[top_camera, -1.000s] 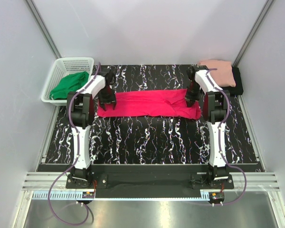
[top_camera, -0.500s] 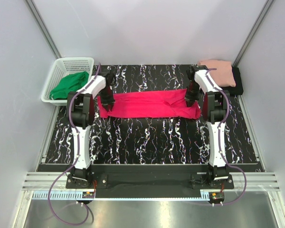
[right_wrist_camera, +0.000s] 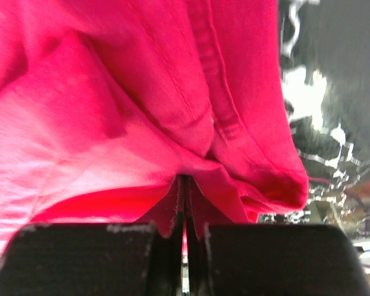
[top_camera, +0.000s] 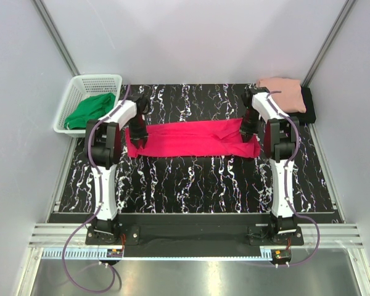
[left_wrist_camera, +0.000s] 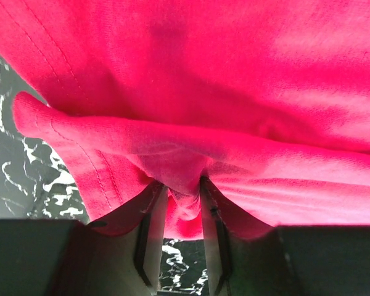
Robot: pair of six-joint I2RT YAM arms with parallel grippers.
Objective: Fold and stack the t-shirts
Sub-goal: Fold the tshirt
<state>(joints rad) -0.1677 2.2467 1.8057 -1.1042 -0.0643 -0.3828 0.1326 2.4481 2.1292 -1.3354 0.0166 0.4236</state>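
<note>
The bright crimson-pink t-shirt (top_camera: 191,137) lies as a long folded strip across the middle of the marbled mat. My left gripper (top_camera: 137,137) is at its left end, and in the left wrist view that gripper (left_wrist_camera: 177,188) is shut on a thick bunched fold of the crimson cloth (left_wrist_camera: 234,74). My right gripper (top_camera: 246,129) is at the strip's right end. In the right wrist view it (right_wrist_camera: 182,180) is shut tight on the hem of the same shirt (right_wrist_camera: 111,92). A folded pale salmon-pink t-shirt (top_camera: 283,92) sits on a black t-shirt (top_camera: 309,106) at the back right corner.
A white mesh basket (top_camera: 86,80) holding a green cloth (top_camera: 89,110) stands off the mat's back left corner. White walls with metal posts close in the sides and back. The black marbled mat (top_camera: 191,185) stretches toward the arm bases.
My left gripper's jaws have narrowed onto the shirt's left end and gathered cloth between them. The strip's left edge has shifted slightly. The right gripper has kept its hold.
</note>
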